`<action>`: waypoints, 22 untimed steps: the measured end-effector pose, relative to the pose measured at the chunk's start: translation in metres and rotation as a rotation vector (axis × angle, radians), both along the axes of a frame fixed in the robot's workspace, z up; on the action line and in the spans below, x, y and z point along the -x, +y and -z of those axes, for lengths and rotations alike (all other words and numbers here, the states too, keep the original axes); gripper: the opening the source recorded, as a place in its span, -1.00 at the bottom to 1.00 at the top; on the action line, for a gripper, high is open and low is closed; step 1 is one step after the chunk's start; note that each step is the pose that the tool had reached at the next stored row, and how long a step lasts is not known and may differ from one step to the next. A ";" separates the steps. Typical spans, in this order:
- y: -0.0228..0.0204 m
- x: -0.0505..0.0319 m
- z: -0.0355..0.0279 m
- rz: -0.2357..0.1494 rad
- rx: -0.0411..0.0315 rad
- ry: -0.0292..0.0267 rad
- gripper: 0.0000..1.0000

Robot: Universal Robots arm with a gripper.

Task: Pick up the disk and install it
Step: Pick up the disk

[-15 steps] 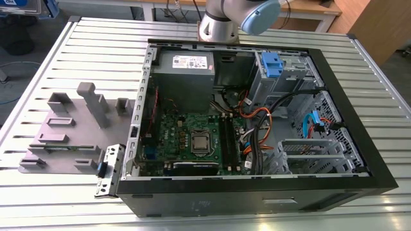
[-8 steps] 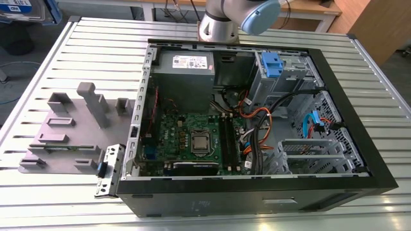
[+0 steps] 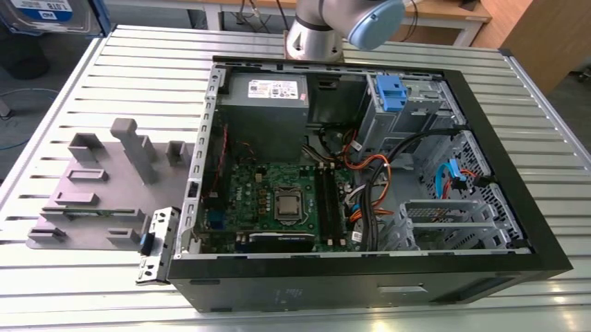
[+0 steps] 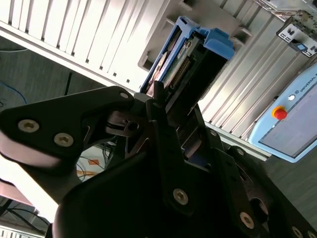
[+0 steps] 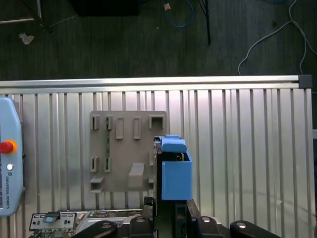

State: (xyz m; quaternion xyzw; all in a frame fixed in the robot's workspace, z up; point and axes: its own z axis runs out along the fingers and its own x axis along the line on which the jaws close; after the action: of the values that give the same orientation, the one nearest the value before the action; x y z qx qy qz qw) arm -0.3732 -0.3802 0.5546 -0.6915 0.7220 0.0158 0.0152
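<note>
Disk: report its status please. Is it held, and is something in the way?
Gripper shut on the disk. Disk in the air over the grey fixture edge, not yet in the computer case. No obstruction seen around it.

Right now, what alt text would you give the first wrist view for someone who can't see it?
A blue-framed rectangular disk, gripped by the robot's black hand, is held above a ribbed silver metal table, by the edge of a flat grey slotted plate lying on it.
</note>
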 end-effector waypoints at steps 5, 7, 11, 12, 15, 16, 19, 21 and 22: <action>0.0000 -0.0178 0.0006 0.000 0.0000 0.0004 -0.30; 0.0000 -0.0238 0.0007 0.000 0.0001 0.0006 -0.30; 0.0000 -0.0348 0.0013 0.000 0.0001 0.0006 -0.30; 0.0000 -0.0371 0.0014 0.000 0.0000 0.0005 -0.30; 0.0000 -0.0435 0.0017 0.000 0.0001 0.0007 -0.30; 0.0000 -0.0456 0.0019 0.000 0.0001 0.0006 -0.30; 0.0000 -0.0495 0.0022 0.000 0.0000 0.0005 -0.30; 0.0000 -0.0518 0.0024 0.000 0.0001 0.0005 -0.30; 0.0000 -0.0530 0.0025 0.000 0.0000 0.0005 -0.30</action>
State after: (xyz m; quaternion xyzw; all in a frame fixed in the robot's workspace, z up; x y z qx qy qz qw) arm -0.3202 -0.3802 0.5521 -0.6915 0.7221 0.0160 0.0150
